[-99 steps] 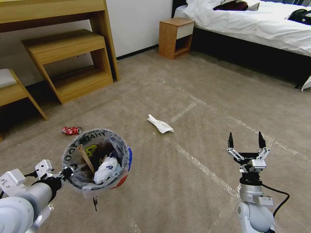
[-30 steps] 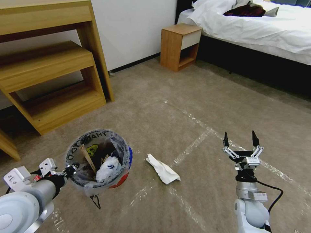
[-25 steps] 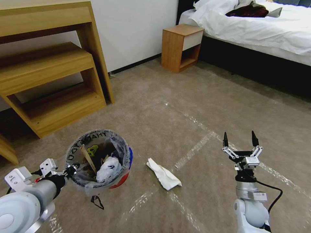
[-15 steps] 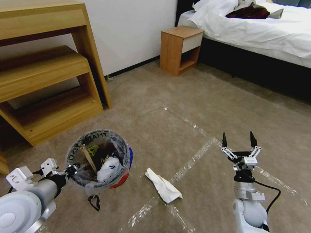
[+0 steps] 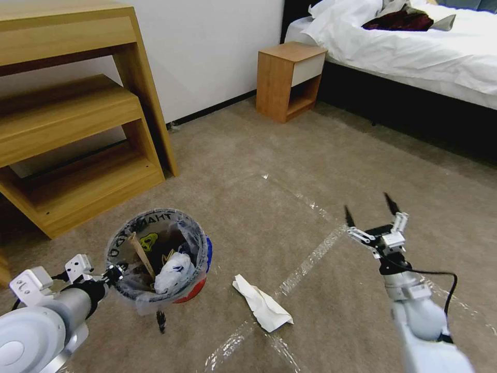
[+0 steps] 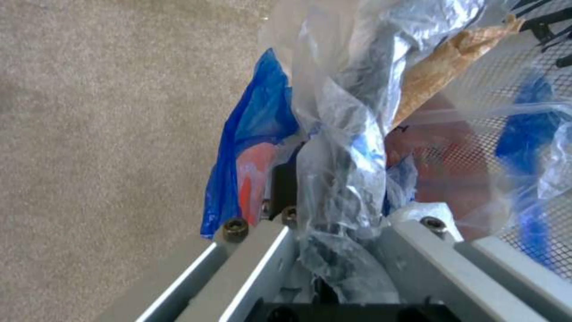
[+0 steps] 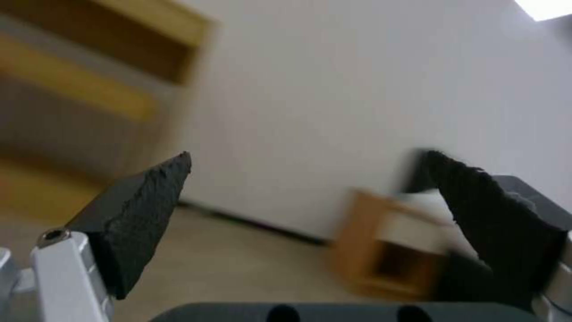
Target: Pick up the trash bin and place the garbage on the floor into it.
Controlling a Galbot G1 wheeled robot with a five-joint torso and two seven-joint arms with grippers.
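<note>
- While gripping its near rim, the left end effector is holding the trash bin above the floor.
- White crumpled paper is lying just beside the bin.
- The right end effector is hovering spread wide, empty.

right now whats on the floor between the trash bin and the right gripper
In the head view, white crumpled paper lies on the carpet between the trash bin and the open right gripper, with shiny tape lines crossing there.

Arms: glossy white-grey shells, silver wrist collars. Right gripper: black pointed fingertips, silver linkages, black cable. Left gripper: white brackets, hex screws.
</note>
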